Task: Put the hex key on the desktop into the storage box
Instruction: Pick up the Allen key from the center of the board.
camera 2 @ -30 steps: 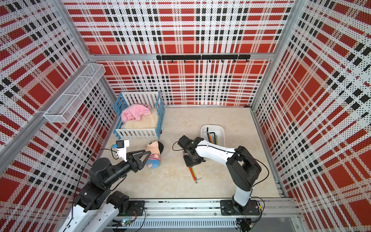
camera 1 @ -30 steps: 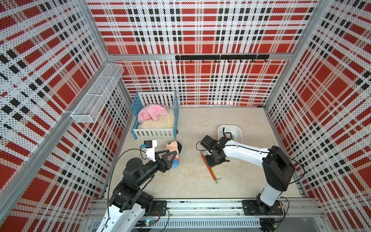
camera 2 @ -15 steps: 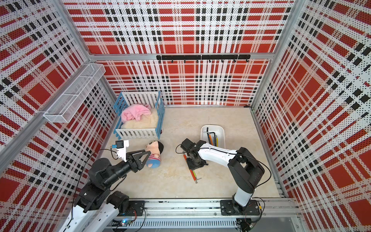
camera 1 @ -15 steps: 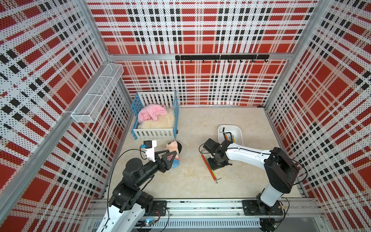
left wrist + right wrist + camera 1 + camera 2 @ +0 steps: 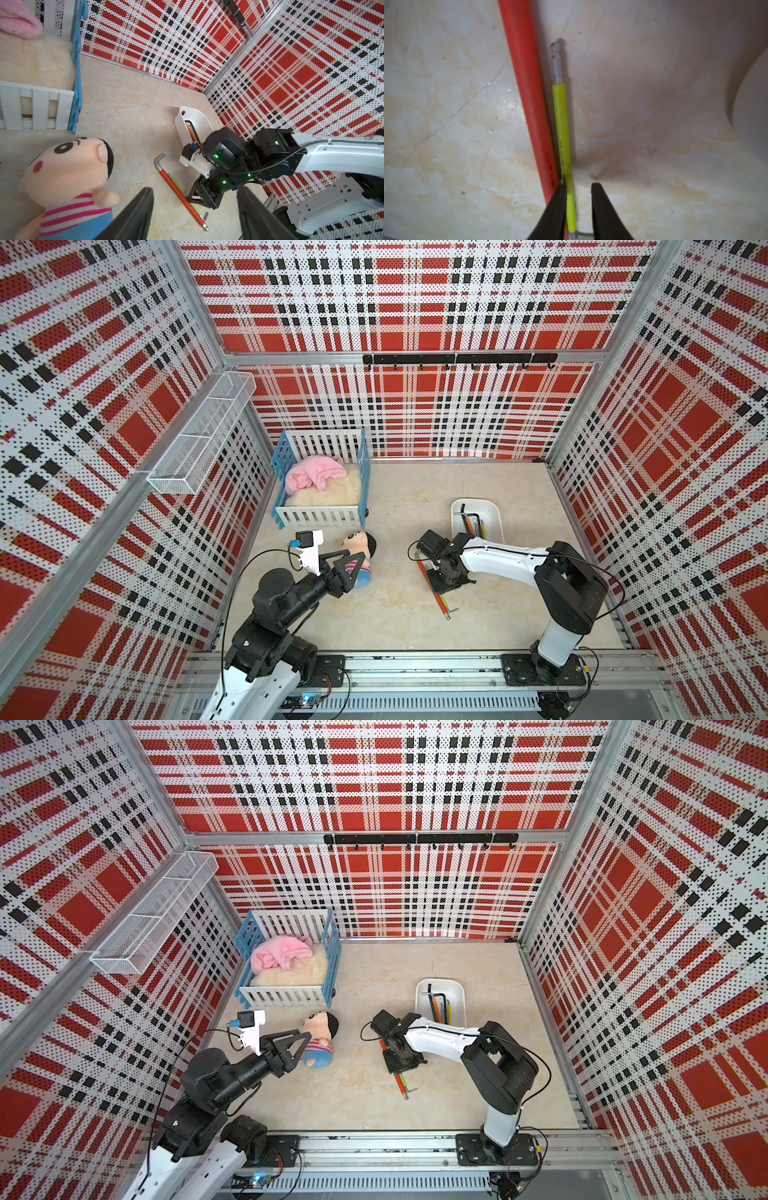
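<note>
Two hex keys lie side by side on the desktop (image 5: 395, 614): a thick red-sleeved hex key (image 5: 441, 603) (image 5: 178, 191) (image 5: 527, 83) and a thin yellow-green one (image 5: 560, 124). My right gripper (image 5: 444, 583) (image 5: 401, 1063) (image 5: 578, 185) is down on them, open by a narrow gap. The yellow key sits between its fingers, against one of them and apart from the other, which rests on the desktop. The white storage box (image 5: 496, 514) (image 5: 461, 994) (image 5: 205, 118), just behind the right gripper, holds several hex keys. My left gripper (image 5: 358, 568) (image 5: 195, 188) hovers open and empty over the doll.
A plush doll (image 5: 361, 543) (image 5: 68, 166) lies left of centre. Behind it stands the blue-and-white crib (image 5: 320, 514) with a pink cloth. A wire basket (image 5: 199, 439) hangs on the left wall, and a black hook rail (image 5: 457, 358) on the back wall.
My right gripper has shifted a little toward the front edge along the keys, and its jaws have narrowed slightly. The left arm has not moved.
</note>
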Robot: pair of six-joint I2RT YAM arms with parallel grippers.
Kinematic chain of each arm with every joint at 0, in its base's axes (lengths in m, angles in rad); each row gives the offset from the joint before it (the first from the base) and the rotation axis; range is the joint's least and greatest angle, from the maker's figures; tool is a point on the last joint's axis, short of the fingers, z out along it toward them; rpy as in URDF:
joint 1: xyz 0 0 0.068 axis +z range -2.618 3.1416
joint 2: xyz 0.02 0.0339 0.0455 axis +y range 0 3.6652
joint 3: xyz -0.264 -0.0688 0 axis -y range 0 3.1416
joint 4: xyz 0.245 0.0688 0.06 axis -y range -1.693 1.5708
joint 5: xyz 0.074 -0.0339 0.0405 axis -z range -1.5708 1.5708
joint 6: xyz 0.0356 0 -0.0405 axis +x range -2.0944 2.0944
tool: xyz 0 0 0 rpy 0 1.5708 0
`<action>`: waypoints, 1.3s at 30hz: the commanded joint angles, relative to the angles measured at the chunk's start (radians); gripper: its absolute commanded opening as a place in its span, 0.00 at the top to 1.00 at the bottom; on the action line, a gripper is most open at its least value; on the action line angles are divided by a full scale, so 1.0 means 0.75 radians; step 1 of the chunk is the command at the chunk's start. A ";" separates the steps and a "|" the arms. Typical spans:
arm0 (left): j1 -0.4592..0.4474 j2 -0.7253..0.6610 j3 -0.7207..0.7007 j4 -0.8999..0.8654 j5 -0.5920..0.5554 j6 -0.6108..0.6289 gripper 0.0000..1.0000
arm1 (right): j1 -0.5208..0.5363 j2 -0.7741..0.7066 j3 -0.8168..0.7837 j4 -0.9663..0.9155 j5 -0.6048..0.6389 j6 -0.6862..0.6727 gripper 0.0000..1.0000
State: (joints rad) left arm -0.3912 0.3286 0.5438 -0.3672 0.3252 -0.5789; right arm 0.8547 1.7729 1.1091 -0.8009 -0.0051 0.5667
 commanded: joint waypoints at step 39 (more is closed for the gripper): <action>0.014 -0.016 0.003 0.029 -0.014 -0.006 0.31 | 0.046 0.041 -0.065 -0.052 0.018 0.058 0.79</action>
State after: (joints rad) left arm -0.3874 0.3271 0.5438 -0.3668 0.3244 -0.5797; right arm 0.8761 1.7874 1.0924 -0.7986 0.0158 0.5869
